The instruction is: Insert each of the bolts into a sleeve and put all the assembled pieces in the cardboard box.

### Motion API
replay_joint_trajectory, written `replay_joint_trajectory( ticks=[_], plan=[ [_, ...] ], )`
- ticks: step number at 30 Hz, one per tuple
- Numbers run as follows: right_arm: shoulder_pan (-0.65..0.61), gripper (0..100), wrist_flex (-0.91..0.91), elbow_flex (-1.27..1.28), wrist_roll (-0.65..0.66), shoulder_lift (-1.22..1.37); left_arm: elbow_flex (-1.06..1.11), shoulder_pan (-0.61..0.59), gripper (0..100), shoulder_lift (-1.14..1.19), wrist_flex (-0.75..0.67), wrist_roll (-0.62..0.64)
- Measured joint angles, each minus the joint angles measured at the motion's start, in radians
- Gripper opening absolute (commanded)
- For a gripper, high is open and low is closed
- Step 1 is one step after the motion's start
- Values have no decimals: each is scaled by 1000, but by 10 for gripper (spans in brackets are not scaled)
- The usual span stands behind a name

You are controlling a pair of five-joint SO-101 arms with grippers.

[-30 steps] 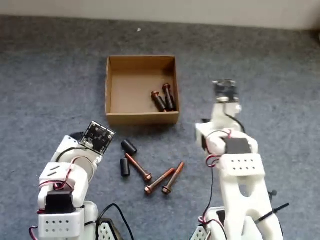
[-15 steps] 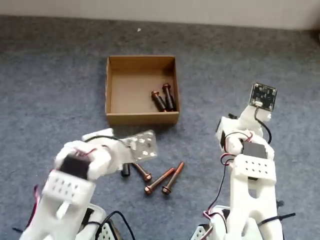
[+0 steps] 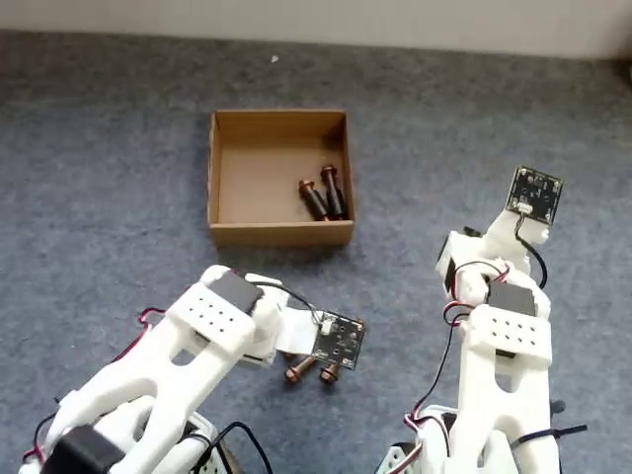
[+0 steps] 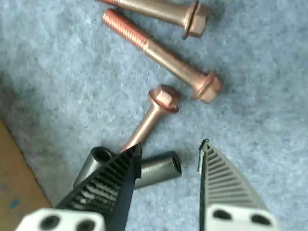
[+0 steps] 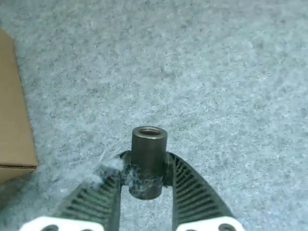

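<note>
- Here the left pincer (image 4: 168, 149) hangs released above the bench (image 4: 250, 96). One dark sleeve (image 4: 159, 168) lies under the gap between its jaws, and a second sleeve (image 4: 98, 159) lies partly behind one jaw.
- Three copper bolts (image 4: 166, 60) lie just beyond the tips.
- The right pincer (image 5: 146, 166) is clenched on a third sleeve (image 5: 148, 144), off to the side of the cardboard box (image 3: 279, 234).
- Two assembled pieces (image 3: 324, 195) lie inside the box.

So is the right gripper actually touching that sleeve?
Touching. The right wrist view shows the right gripper shut on the upright sleeve, with both jaws against its sides.
</note>
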Motion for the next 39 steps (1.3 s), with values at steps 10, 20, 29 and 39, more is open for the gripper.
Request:
replay_joint_trajectory(
  ticks=[10, 20, 29, 39],
  plan=[
    [0, 5, 0, 0, 0, 0, -100, 40, 213, 216, -103, 0],
    [0, 5, 0, 0, 0, 0, -189, 48, 26, 413, -101, 0],
    [0, 5, -29, 0, 0, 0, -195, 49, 5, 416, -101, 28],
    [0, 5, -29, 0, 0, -5, -227, 8, 5, 161, -106, 262]
  ],
)
